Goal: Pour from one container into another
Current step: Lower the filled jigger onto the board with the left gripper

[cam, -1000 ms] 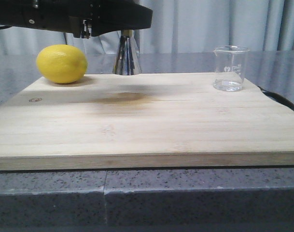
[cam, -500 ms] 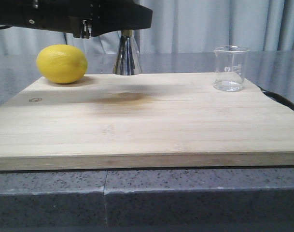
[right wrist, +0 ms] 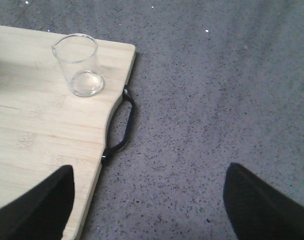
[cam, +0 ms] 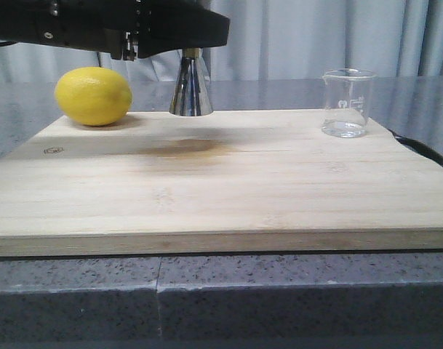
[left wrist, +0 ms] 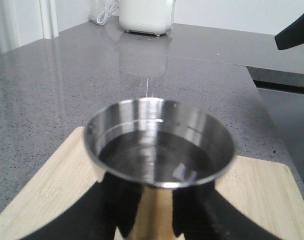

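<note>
The polished steel jigger (cam: 190, 86) is held upright above the board, left of centre. My left gripper (left wrist: 152, 220) is shut on its gold-banded waist, a black finger (left wrist: 117, 210) on either side. Its upper cup (left wrist: 159, 145) fills the left wrist view, and the inside looks dark and glossy. The clear glass beaker (cam: 346, 103) stands at the board's far right corner, looking nearly empty. In the right wrist view the beaker (right wrist: 79, 65) is far from my right gripper (right wrist: 149, 210), which hangs open over the grey counter just off the board's right edge.
A yellow lemon (cam: 94, 95) lies on the wooden board (cam: 206, 189), left of the jigger. The board has a black handle (right wrist: 122, 125) on its right edge. A white appliance (left wrist: 146, 15) stands at the back of the stone counter (right wrist: 216, 100).
The jigger and my left gripper have shifted very slightly in the front view. The beaker and lemon have not moved.
</note>
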Controlling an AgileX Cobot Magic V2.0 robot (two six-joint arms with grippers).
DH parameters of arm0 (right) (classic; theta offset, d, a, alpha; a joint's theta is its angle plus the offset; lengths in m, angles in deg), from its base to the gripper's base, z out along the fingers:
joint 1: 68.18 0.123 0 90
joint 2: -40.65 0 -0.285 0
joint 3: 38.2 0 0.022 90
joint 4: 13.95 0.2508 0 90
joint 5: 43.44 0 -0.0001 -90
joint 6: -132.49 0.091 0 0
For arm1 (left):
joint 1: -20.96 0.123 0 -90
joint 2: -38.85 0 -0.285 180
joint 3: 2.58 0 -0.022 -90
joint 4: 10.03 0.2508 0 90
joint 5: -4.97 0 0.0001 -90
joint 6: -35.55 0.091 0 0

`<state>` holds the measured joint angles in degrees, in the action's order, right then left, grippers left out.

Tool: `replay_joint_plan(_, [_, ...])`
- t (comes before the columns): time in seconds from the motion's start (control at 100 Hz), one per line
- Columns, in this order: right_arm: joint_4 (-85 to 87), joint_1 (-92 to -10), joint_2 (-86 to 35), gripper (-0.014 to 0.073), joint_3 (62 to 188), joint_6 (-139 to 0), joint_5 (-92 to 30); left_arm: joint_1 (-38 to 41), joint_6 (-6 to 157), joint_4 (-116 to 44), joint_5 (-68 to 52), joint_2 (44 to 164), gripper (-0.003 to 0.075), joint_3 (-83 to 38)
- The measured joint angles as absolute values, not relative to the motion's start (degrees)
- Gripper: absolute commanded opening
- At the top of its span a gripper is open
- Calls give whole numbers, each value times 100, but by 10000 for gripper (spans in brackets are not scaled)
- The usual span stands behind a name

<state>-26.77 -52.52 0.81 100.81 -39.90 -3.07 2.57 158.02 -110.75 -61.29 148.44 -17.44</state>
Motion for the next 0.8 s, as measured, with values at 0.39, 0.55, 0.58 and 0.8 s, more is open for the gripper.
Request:
replay_joint_plan(0.39, [-2759, -5252, 81, 533, 10081, -3990, -319, 220, 15902, -11075, -6118, 15211, 242, -1754])
replay_joint_plan(0.55, [-2773, -5252, 81, 533, 10081, -3990, -321, 126, 15902, -11075, -6107, 15211, 242, -1754])
replay_joint_plan(0.58, [-2788, -5252, 81, 533, 10081, -3990, -321, 116, 15902, -11075, -6107, 15211, 242, -1754])
replay_joint_plan(0.8, [-2812, -5252, 81, 533, 10081, -3990, -321, 96, 15955, -11052, -6117, 15211, 242, -1754])
